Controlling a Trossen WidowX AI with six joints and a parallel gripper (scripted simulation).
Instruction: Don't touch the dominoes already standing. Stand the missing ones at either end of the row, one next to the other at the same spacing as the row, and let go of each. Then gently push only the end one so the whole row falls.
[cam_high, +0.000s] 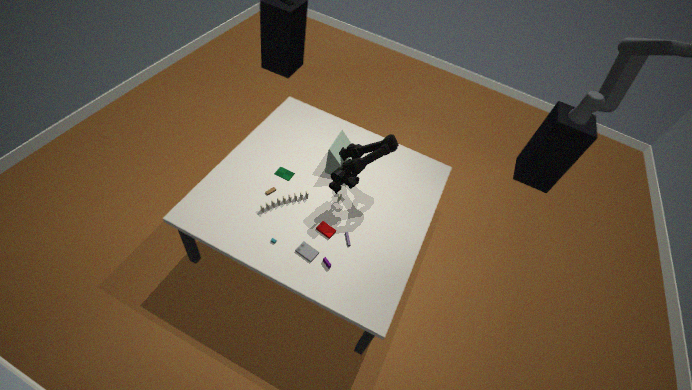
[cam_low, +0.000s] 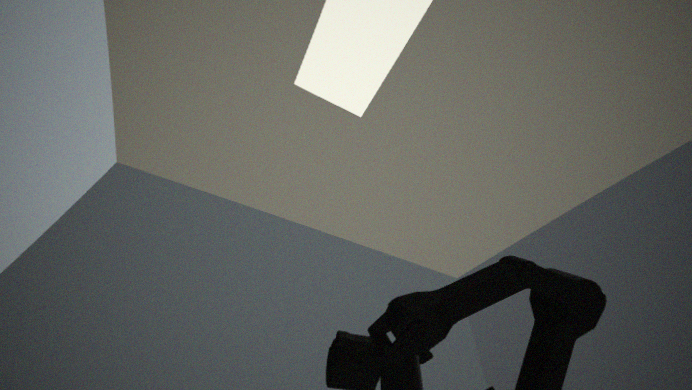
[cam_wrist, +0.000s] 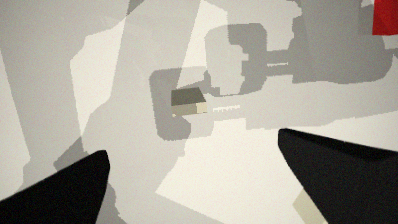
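A curved row of several cream dominoes (cam_high: 306, 195) stands upright left of the arm in the top view. My gripper (cam_high: 344, 185) (cam_wrist: 195, 147) is open and empty, to the right of the row, pointing down over the table. In the wrist view a single cream domino (cam_wrist: 189, 103) lies in the arm's shadow, ahead of and between the spread fingertips, touching neither; whether it is upright or flat is hard to tell. Another cream piece (cam_wrist: 306, 208) is partly hidden by the right finger. The exterior view shows only the dark arm, not the fingertips.
A red block (cam_high: 326, 229) (cam_wrist: 386, 17), a grey box (cam_high: 306, 251), a lilac bar (cam_high: 347, 239), a purple block (cam_high: 327, 263) and a small teal block (cam_high: 273, 241) lie in front. A brown block (cam_high: 270, 191) and green sheet (cam_high: 284, 173) lie behind the row; a pale green wedge (cam_high: 341, 142) stands by the arm.
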